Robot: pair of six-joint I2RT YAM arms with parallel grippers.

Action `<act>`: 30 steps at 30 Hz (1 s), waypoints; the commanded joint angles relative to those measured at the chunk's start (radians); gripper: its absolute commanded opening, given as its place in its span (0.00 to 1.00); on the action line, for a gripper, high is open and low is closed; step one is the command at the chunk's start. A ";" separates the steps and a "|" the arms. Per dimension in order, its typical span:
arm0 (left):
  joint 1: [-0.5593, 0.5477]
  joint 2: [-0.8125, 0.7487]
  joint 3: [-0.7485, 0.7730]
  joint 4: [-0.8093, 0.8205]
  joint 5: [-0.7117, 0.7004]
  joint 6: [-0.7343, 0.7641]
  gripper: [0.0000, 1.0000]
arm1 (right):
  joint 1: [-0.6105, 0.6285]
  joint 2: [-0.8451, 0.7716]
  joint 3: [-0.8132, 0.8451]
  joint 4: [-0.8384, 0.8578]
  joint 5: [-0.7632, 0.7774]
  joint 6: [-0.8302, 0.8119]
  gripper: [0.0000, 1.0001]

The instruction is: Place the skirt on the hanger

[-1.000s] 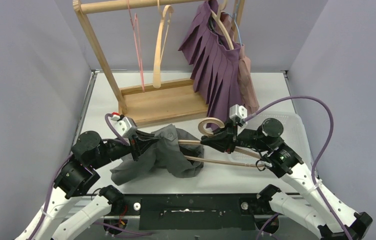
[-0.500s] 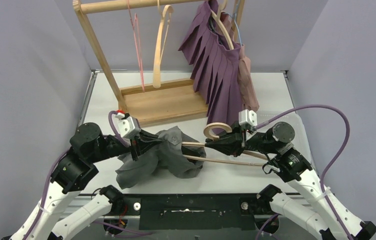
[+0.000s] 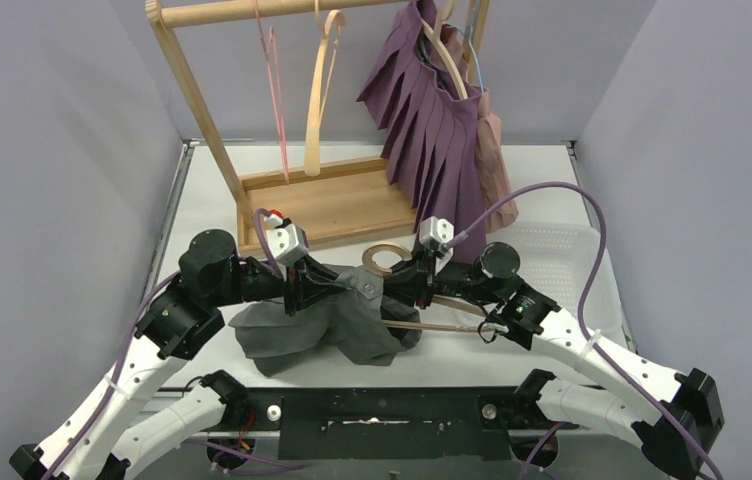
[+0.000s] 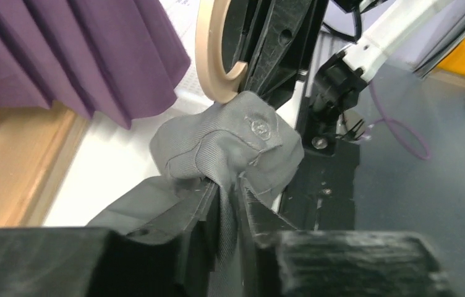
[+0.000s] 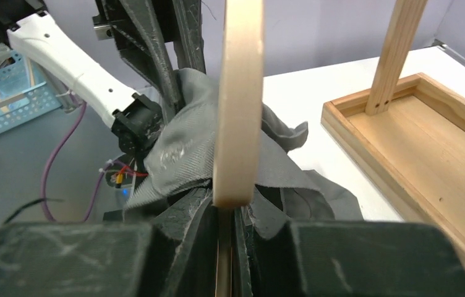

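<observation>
— Where is the grey skirt (image 3: pixel 322 325) found?
— It is seen bunched on the white table (image 3: pixel 372 160), just in front of the base of the wooden rack (image 3: pixel 322 205). Its waistband is raised off the table, and the cloth beside the button (image 4: pixel 259 127) is touched by the hook (image 4: pixel 208 55) of the wooden hanger (image 3: pixel 442 325).
— How is the left tool (image 4: pixel 229 192) set?
— It is clamped narrowly on a fold of the waistband, just below the button.
— And the right tool (image 5: pixel 225 213)?
— It is closed tight on the hanger, close to the root of the hook. The hanger is held roughly flat above the table, and 1 of its arms is lost under the grey cloth.
— What else is noted?
— A purple pleated skirt (image 3: pixel 432 140) is hung on the rack behind, and a white basket (image 3: pixel 552 255) is set on the table at the right.
</observation>
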 commanded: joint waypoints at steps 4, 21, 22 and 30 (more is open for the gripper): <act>0.002 -0.004 0.119 -0.094 -0.145 0.069 0.49 | 0.005 -0.052 -0.040 0.313 0.088 0.061 0.00; 0.000 0.161 0.230 -0.088 0.063 0.164 0.59 | 0.006 -0.059 0.128 0.166 0.024 0.034 0.00; 0.001 0.169 0.227 -0.125 0.069 0.184 0.52 | 0.007 -0.060 0.136 0.157 0.016 0.033 0.00; 0.002 0.117 0.259 -0.217 -0.076 0.250 0.24 | 0.008 -0.076 0.162 0.108 -0.021 0.028 0.00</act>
